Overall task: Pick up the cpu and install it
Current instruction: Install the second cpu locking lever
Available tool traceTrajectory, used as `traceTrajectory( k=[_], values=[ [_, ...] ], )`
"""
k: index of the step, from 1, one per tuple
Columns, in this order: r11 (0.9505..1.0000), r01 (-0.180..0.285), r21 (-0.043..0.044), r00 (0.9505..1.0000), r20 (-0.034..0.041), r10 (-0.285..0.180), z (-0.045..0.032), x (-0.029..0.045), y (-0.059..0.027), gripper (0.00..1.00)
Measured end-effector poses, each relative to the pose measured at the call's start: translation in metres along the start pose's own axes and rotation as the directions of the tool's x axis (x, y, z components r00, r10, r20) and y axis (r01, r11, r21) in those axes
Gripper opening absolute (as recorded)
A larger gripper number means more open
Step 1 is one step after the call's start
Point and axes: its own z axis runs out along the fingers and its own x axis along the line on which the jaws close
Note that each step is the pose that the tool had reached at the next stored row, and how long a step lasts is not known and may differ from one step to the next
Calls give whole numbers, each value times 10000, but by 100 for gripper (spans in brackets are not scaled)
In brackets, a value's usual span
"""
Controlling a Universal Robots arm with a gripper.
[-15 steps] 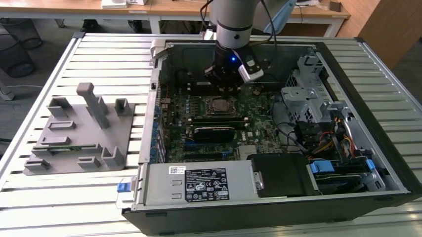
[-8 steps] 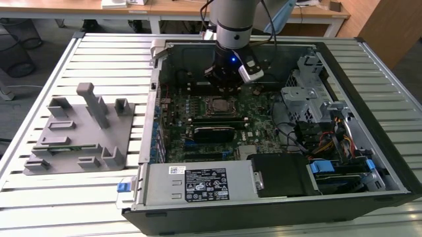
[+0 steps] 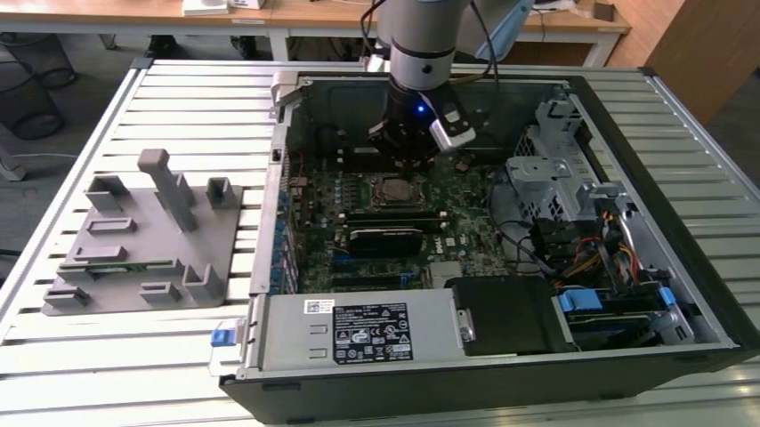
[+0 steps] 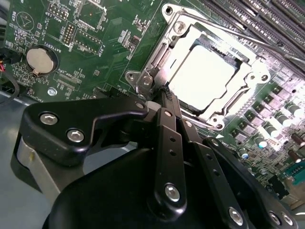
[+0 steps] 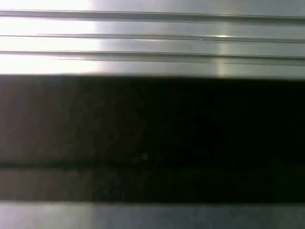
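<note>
Hovering beside the socket (image 4: 209, 76), the claw (image 4: 167, 95), pressed together, leaves the cpu (image 4: 202, 78) seated.

We see a shiny silver cpu (image 4: 202, 76) in its silver-framed socket (image 4: 157, 57), a green motherboard (image 4: 109, 28), a black gripper (image 4: 166, 93), a silver coin battery (image 4: 40, 58), a grey fixture block (image 3: 142, 236), a pale slatted table (image 3: 190, 98)
</note>
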Motion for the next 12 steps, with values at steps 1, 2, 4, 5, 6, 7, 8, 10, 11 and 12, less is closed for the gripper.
traceTrajectory(
  k=[1, 2, 4, 5, 6, 7, 8, 10, 11, 12],
  values=[
    [10000, 0, 0, 10000, 0, 0, 0, 0, -9, 11],
    [10000, 0, 1, 10000, -1, 0, 0, 0, -19, 11],
    [10000, 0, 0, 10000, 0, 0, 0, 0, -39, 11],
    [10000, -1, 0, 10000, 0, 1, 0, 0, -47, 11],
    [10000, 0, 0, 10000, 0, 0, -1, 0, -56, 11],
    [10000, 0, 2, 10000, -1, 0, -6, 0, -61, 11],
    [10000, -1, 1, 10000, 0, 1, -16, 0, -63, 11],
    [10000, -2, 1, 10000, 0, 2, -62, 0, -65, 11],
    [10000, -1, 0, 10000, 0, 1, -94, -1, -65, 11],
    [10000, -1, 1, 10000, 0, 1, -131, -1, -65, 11]
  ],
)
